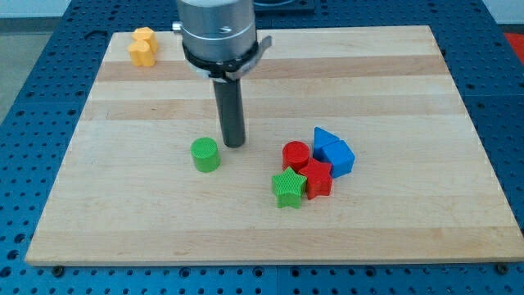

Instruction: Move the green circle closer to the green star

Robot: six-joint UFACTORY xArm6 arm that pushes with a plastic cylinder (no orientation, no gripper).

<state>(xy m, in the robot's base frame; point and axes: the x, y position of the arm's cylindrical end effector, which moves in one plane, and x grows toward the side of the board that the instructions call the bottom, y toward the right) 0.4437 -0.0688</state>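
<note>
The green circle (205,154) is a short green cylinder standing left of the board's middle. The green star (288,188) lies to its right and a little lower, at the lower left of a cluster of blocks. My tip (234,144) is on the board just right of and slightly above the green circle, a small gap away from it. The tip lies between the circle and the cluster, well to the upper left of the green star.
A red cylinder (295,154) and a red star (318,178) touch the green star's upper right. Blue blocks (333,152) sit right of them. A yellow block (142,46) lies at the board's top left corner. The wooden board (393,90) rests on a blue pegboard table.
</note>
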